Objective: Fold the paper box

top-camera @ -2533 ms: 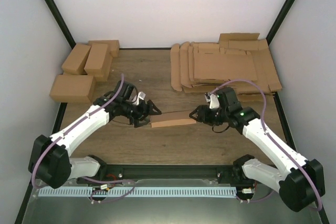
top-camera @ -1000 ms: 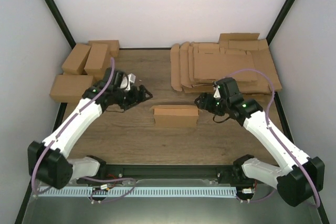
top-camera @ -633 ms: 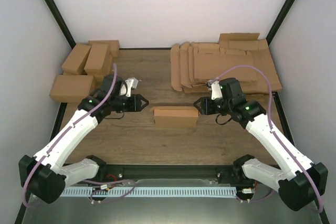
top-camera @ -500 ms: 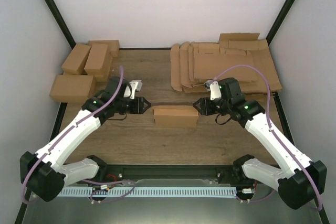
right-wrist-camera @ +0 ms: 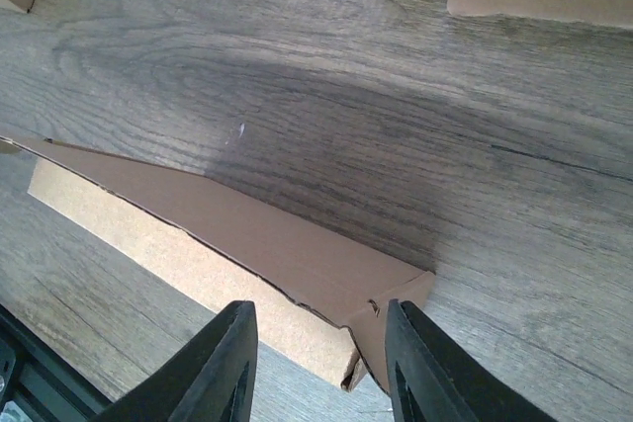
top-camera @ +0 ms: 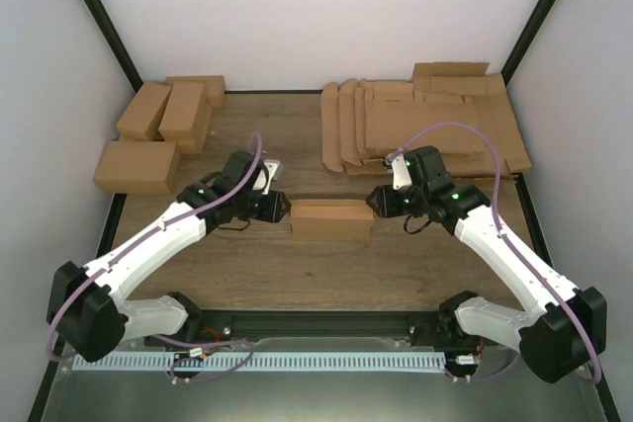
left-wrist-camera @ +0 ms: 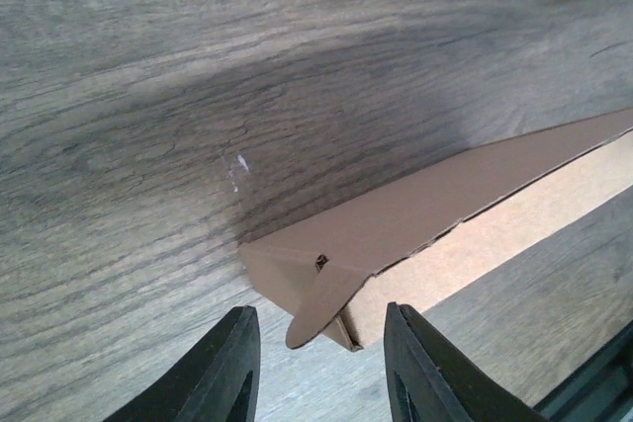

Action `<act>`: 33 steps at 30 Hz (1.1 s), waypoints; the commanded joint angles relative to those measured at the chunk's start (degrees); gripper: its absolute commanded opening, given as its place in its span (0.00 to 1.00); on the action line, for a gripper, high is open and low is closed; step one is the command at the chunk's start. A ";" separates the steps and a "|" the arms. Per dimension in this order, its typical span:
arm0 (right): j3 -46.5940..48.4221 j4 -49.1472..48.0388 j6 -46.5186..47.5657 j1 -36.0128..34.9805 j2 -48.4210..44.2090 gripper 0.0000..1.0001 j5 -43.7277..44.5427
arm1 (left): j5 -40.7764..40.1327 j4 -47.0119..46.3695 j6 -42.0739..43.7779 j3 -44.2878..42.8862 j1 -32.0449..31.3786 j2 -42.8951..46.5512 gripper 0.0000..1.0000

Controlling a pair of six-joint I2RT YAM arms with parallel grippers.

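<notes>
The paper box (top-camera: 331, 218) is a folded brown carton standing upright on the wooden table's middle. My left gripper (top-camera: 280, 209) is open at its left end. In the left wrist view the box's end (left-wrist-camera: 326, 279) sits just ahead of the open gripper (left-wrist-camera: 321, 368), a small flap sticking out, nothing gripped. My right gripper (top-camera: 376, 202) is open at the box's right end. In the right wrist view the box's corner (right-wrist-camera: 396, 294) lies between the spread fingers of the gripper (right-wrist-camera: 321, 363), its end flap slightly ajar.
Several folded brown cartons (top-camera: 158, 130) are stacked at the back left. A pile of flat cardboard blanks (top-camera: 420, 126) lies at the back right, just behind my right arm. Black frame posts stand at both back corners.
The box stayed at the table's middle. My left gripper swung away and back right, reaching the box's left end. My right gripper stayed at the right end.
</notes>
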State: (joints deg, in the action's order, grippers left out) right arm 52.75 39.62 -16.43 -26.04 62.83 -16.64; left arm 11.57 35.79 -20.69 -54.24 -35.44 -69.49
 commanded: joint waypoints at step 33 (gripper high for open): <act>1.59 4.24 -5.41 -3.72 0.54 0.21 6.50 | -4.36 6.41 -3.09 -7.26 -3.73 -6.35 0.05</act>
State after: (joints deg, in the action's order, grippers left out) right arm 52.66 43.42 -21.08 -29.10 64.16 -10.22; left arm 7.75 40.99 -22.57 -59.88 -38.68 -75.26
